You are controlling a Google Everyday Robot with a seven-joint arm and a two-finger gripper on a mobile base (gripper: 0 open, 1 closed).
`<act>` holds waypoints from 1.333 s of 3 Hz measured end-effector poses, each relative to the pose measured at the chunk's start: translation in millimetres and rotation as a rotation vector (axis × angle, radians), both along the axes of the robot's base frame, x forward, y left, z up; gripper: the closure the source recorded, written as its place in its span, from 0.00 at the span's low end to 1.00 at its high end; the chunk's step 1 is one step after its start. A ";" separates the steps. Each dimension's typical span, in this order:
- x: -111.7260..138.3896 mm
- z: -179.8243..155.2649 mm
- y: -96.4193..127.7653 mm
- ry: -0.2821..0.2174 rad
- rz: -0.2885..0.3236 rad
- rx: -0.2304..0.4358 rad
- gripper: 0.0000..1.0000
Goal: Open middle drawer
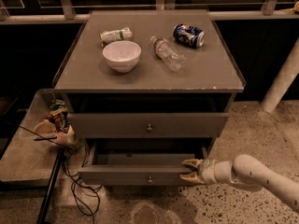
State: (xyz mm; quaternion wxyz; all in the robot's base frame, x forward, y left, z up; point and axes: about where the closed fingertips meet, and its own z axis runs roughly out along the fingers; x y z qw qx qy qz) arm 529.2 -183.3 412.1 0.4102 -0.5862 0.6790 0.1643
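Observation:
The grey cabinet (205, 76) has two drawer fronts showing. The lower one is the middle drawer (117, 175), a low wide grey panel with a small round knob (149, 178). It is pulled out a little and its shallow box shows behind the panel. My gripper (188, 171) reaches in from the right on a white arm (252, 171). Its fingers sit above and below the right end of the panel, closed on it. The wider drawer front above (107, 124) stays in. Any drawer below is hidden.
On the cabinet top lie a white bowl (121, 55), a clear bottle (167, 53), a blue can (188, 35) and a small packet (116, 34). A low side table (23, 157) with clutter (55, 120) stands at left, above black cables (77, 190). A white post (280, 78) stands at right.

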 end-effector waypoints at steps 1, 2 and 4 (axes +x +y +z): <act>0.0 0.0 0.0 0.000 0.000 0.000 0.82; 0.0 0.0 0.0 0.000 0.000 0.000 0.59; 0.0 0.0 0.1 0.000 0.000 0.000 0.84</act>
